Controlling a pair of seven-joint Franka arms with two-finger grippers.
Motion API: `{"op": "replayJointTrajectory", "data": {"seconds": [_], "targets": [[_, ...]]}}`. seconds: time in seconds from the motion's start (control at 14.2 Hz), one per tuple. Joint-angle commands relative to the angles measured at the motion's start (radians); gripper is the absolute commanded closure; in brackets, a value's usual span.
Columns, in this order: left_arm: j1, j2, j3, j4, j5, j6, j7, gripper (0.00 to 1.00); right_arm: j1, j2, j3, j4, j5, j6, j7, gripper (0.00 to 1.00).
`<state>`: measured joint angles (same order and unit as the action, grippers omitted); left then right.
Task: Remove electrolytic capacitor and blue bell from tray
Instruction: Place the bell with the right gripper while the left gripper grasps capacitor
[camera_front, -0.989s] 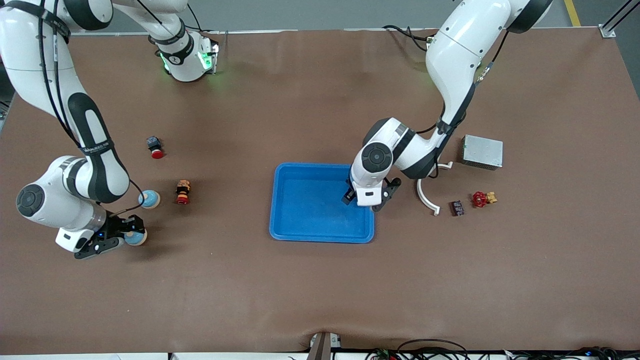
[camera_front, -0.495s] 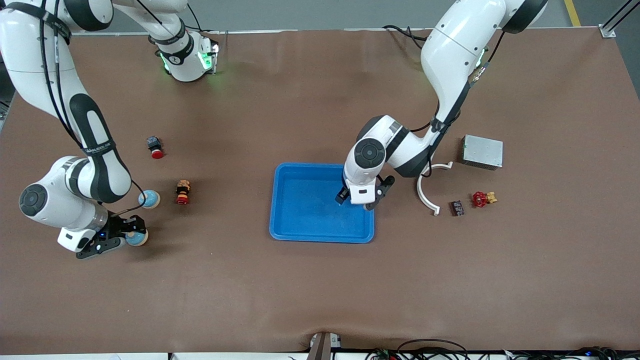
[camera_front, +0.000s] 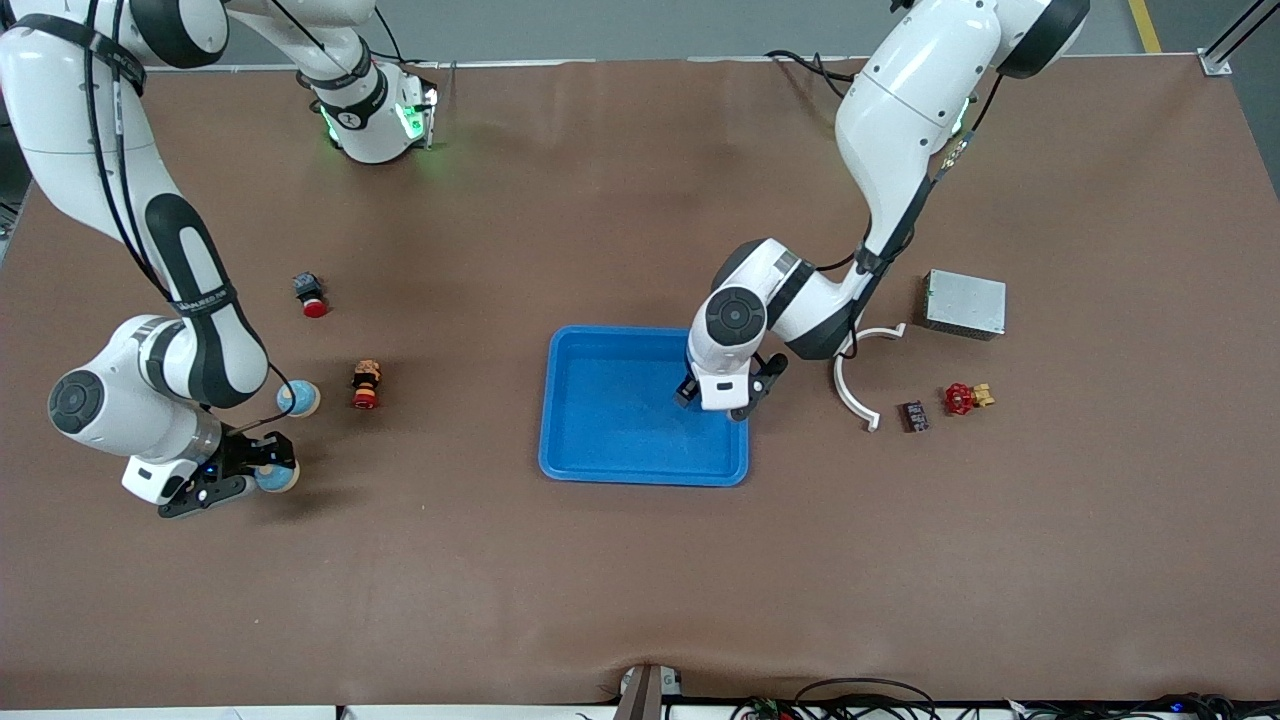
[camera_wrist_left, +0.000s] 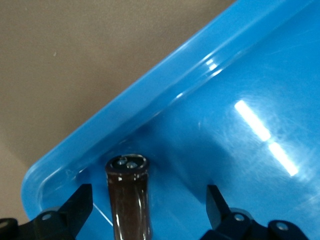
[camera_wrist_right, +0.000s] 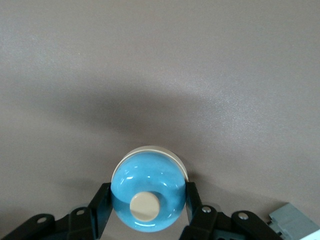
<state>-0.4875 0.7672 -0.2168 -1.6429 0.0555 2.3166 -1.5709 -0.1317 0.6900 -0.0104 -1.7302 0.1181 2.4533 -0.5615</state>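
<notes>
capacitor (camera_wrist_left: 128, 197) lies in the tray (camera_front: 610, 470) corner at 3 o'clock; the left gripper (camera_wrist_left: 145, 212) has slid inward to straddle it, jaws apart, grasp next. the right gripper (camera_wrist_right: 147, 200), at 9 o'clock off the tray, stays clamped on the blue bell (camera_wrist_right: 147, 195), so that half looks nearly done.

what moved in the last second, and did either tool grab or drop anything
The left tool slid along the tray toward the right arm's end, open jaws straddling the capacitor, not yet gripping. The right tool, shut on the blue bell, dipped slightly. Nothing was grabbed or released. The tray, the second bell and the other parts stayed put.
</notes>
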Motion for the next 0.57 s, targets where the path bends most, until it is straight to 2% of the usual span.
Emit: {"op": "replayJointTrajectory", "data": {"seconds": [0.0, 0.07, 0.14, 0.21, 0.28, 0.35, 0.42, 0.49], "targets": [[-0.011, 0.009, 0.008, 0.024, 0.032, -0.005, -0.026, 0.00, -0.014, -0.001, 0.012, -0.008, 0.029, 0.009, -0.018, 1.00], [-0.011, 0.007, 0.008, 0.025, 0.032, -0.005, -0.027, 0.00, -0.013, -0.001, 0.012, -0.008, 0.029, 0.009, -0.018, 0.82], [-0.009, 0.006, 0.008, 0.025, 0.032, -0.005, -0.040, 0.18, -0.014, -0.001, 0.012, -0.006, 0.029, 0.009, -0.021, 0.33], [-0.009, 0.004, 0.008, 0.026, 0.032, -0.005, -0.052, 0.46, -0.014, -0.003, 0.012, -0.005, 0.029, 0.009, -0.023, 0.00], [-0.009, 0.004, 0.008, 0.026, 0.032, -0.005, -0.054, 0.66, -0.014, -0.004, 0.012, -0.003, 0.029, 0.007, -0.023, 0.00], [-0.009, 0.003, 0.008, 0.026, 0.032, -0.005, -0.054, 0.82, -0.013, -0.007, 0.012, -0.003, 0.029, 0.004, -0.023, 0.00], [-0.009, 0.003, 0.008, 0.026, 0.032, -0.005, -0.055, 0.93, -0.013, -0.012, 0.010, -0.003, 0.029, -0.005, -0.021, 0.00], [-0.009, 0.001, 0.008, 0.026, 0.032, -0.005, -0.058, 0.99, -0.011, -0.018, 0.012, -0.003, 0.029, -0.011, -0.018, 0.00]]}}
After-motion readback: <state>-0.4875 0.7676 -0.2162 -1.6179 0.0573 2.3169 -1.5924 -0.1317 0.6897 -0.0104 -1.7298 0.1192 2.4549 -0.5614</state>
